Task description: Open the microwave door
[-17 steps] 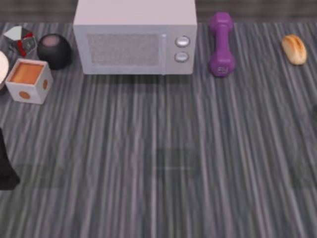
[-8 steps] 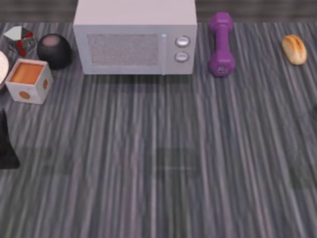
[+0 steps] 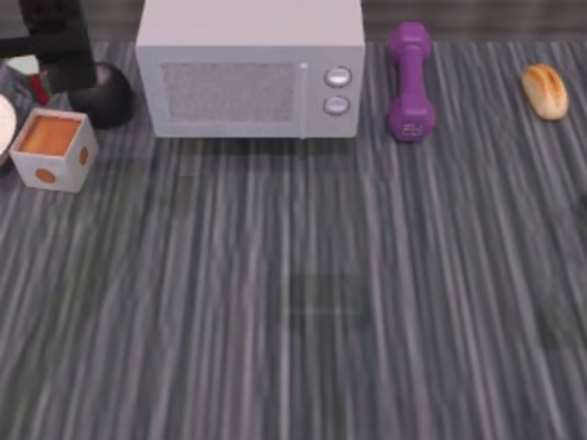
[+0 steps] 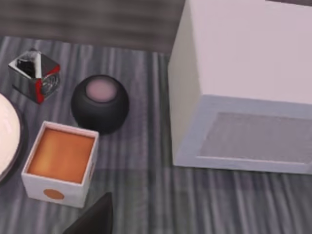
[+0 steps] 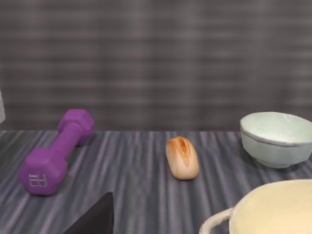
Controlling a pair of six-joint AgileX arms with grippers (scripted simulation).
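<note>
Microwave door [image 3: 229, 92] flush — L gripper [image 3: 57, 41] far-left

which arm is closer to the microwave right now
Left. The left arm hangs over the table's back-left corner, just left of the microwave. The right arm is outside the top view.

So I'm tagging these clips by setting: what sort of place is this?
Probably a kitchen-style tabletop in a simulation: a microwave with its door shut, a bread roll and a bowl on a striped table.
</note>
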